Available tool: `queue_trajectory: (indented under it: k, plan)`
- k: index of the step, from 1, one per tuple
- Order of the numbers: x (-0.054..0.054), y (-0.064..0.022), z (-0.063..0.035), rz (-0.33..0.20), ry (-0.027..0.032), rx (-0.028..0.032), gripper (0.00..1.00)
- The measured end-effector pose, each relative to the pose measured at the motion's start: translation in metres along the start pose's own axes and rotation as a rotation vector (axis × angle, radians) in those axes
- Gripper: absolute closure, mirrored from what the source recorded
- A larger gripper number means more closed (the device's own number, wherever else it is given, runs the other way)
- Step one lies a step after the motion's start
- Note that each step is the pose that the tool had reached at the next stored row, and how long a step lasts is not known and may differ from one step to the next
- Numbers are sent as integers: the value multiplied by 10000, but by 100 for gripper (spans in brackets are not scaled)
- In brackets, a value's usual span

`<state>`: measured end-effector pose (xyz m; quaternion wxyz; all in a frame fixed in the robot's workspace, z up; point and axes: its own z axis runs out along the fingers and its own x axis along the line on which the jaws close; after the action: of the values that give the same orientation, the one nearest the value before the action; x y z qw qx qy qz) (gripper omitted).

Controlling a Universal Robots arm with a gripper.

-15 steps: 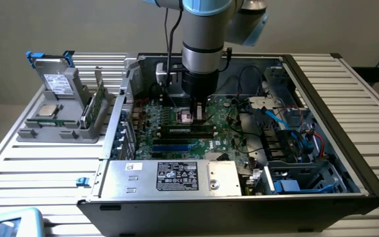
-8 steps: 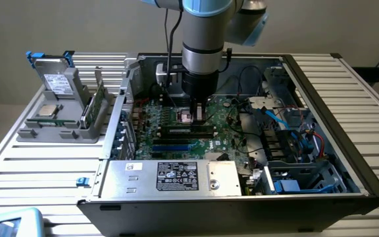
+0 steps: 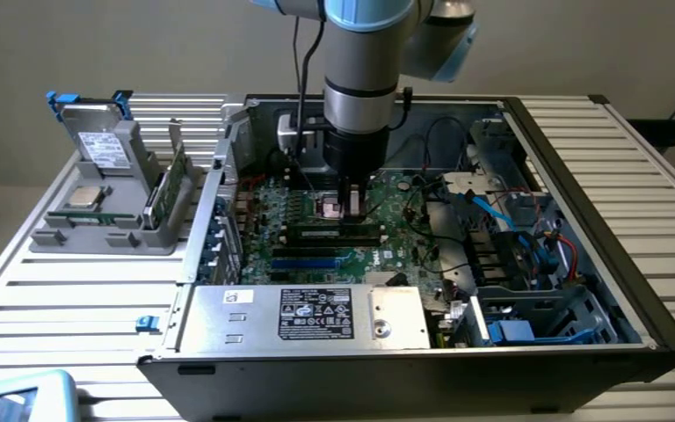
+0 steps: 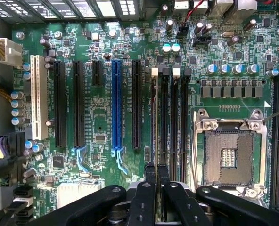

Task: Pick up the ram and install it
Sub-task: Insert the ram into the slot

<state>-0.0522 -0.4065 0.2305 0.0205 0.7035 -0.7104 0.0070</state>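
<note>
Pincer (image 4: 157, 173) stands directly above the ram (image 4: 154, 117), fingers closed apparently on its top edge, the stick's long axis lying along its slot beside the empty slots (image 4: 165, 117).

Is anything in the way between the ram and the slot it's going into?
Nothing visible. The gripper is shut on what looks like the ram, seen edge-on and lined up along the white-latched memory slot. The neighbouring slot is empty, and no cable crosses this row.
</note>
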Motion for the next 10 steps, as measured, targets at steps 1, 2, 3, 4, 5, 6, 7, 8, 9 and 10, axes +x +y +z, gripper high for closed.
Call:
queue_trajectory:
  k: [1,2,3,4,5,6,7,8,9,10]
  plan:
    - [0,1,4,1,0,0,87]
    - [0,2,7,-1,2,0,87]
    - [0,2,11,0,2,0,87]
    - [-1,3,16,0,3,1,87]
    - [-1,3,21,0,6,0,87]
    - [-1,4,23,0,7,0,87]
    - [-1,4,27,0,8,-1,87]
    - [-1,5,30,0,8,0,87]
    - [-1,5,33,0,7,0,87]
    - [-1,7,35,0,8,1,87]
